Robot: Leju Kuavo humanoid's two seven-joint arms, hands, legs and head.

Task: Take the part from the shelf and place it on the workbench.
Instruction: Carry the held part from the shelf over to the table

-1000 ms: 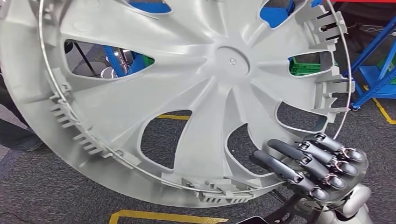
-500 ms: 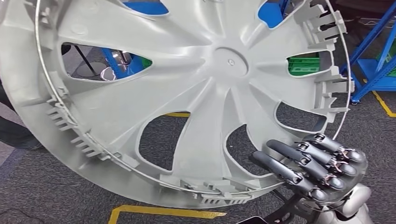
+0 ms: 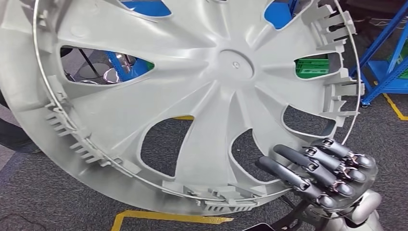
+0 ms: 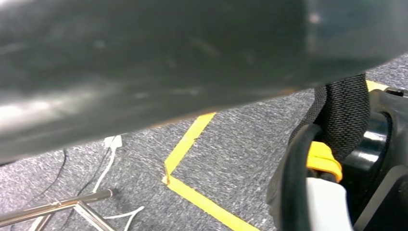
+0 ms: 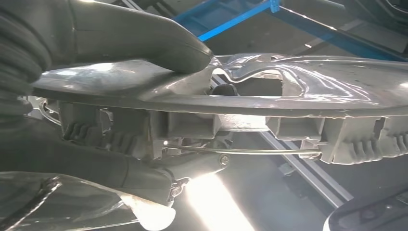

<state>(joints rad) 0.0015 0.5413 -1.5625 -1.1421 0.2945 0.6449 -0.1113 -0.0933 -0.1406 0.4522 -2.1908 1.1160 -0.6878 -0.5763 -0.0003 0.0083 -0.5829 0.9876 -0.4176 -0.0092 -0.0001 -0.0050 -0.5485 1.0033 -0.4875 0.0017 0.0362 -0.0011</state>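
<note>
no readable text, labels, brands or numbers, plain grey wheel cover (image 3: 192, 96) unmarked

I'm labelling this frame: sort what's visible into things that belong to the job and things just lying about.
Belongs to the job:
- grey wheel cover, held up off the floor
- right hand, gripping the cover's rim

Just lying about:
- blue shelving frame
- green crate
- yellow floor tape
- white cable on the carpet
</note>
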